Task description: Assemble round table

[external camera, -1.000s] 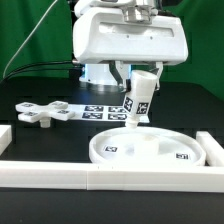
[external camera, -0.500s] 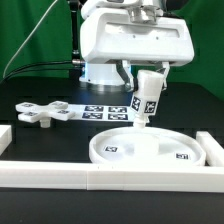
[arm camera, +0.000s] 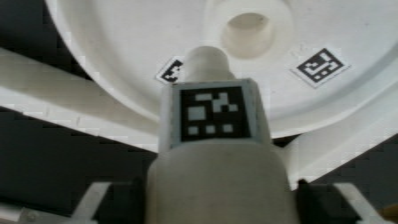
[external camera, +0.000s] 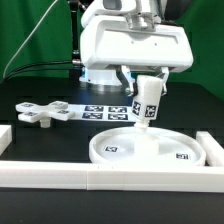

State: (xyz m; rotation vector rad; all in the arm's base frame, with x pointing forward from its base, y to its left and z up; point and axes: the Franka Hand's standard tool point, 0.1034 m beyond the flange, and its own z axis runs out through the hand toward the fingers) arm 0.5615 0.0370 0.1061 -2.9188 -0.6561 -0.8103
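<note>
Arm (external camera: 135, 45): one, white, reaching down over the table (external camera: 30, 145) from behind the disc.
Gripper (external camera: 146, 86): one, pointing downward, fingers clamped on the upper part of the leg.
Leg (external camera: 143, 108): one short thick cylinder, held off the table and over the disc, near upright, its top leaning a little to the exterior view's right; one square tag faces the wrist camera (arm camera: 217, 112).
Leg, lower end: just over the disc's middle; contact cannot be told.
Disc (external camera: 165, 152): one, large, rimmed, flat on the table, just behind the front rail; two tags on its face.
Socket (arm camera: 249, 28): one round recess at the disc's centre, unfilled.
Cross piece (external camera: 40, 113): one, standing on its short peg on the table, well apart to the exterior view's left.
Marker board (external camera: 103, 112): one, behind the disc.
Border rails (external camera: 110, 178): white, along the near edge and both sides.
</note>
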